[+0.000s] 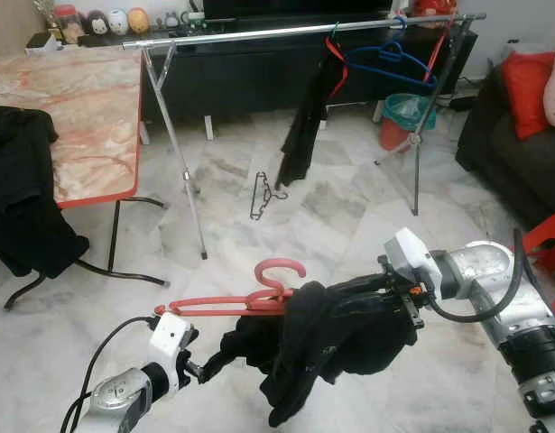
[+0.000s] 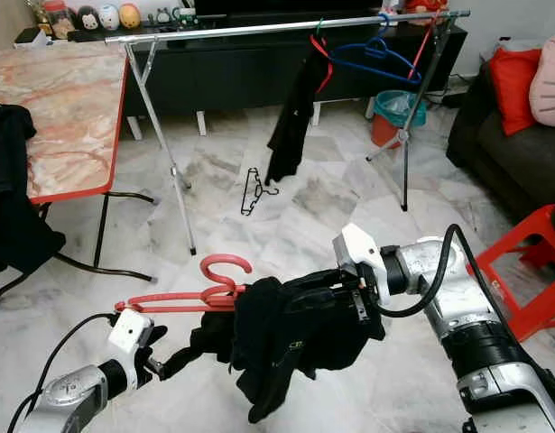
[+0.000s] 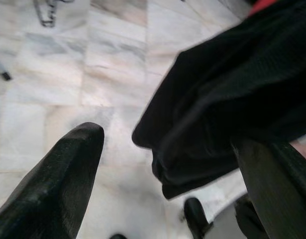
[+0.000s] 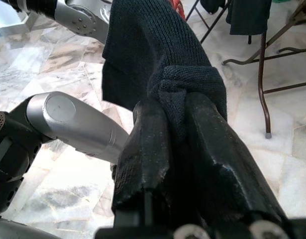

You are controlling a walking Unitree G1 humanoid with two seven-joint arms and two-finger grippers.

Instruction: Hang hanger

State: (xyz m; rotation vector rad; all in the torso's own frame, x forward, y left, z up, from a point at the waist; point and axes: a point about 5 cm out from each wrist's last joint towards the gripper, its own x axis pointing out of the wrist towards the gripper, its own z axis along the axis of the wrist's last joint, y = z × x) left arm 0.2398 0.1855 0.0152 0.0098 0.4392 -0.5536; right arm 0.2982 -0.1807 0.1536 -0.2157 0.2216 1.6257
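The red hanger (image 1: 250, 293) sits low in front of the robot, held up above the marble floor (image 1: 349, 216) between the 2 arms. Its hook curls upward and its bar runs level toward the robot's left. A black garment (image 1: 327, 338) is draped over the hanger's right end and hangs down in a bunch below it.

The right gripper (image 4: 180, 124) is clenched on the black garment: in the right wrist view its 2 black fingers (image 4: 148, 149) pinch a fold of knit cloth between them. In the head views this gripper reaches in from the right and is buried in the cloth.

The left gripper (image 3: 167, 159) is released. In the left wrist view its fingers stand well apart, with a hanging edge of the black garment between them and floor visible behind. In the head views it points at the garment's lower left corner, just below the hanger's bar.

The clothes rack (image 1: 295, 32) stands well beyond the hanger, its silver rail running across the room. On the rail hang a blue hanger (image 1: 385, 63) and a dark piece of clothing (image 1: 309, 122) on a green-hooked hanger. A black wire hanger (image 1: 262, 196) lies on the floor under the rack. A marble-topped table (image 1: 69, 108) stands to the robot's left, with black cloth (image 1: 20, 198) draped at its near edge.
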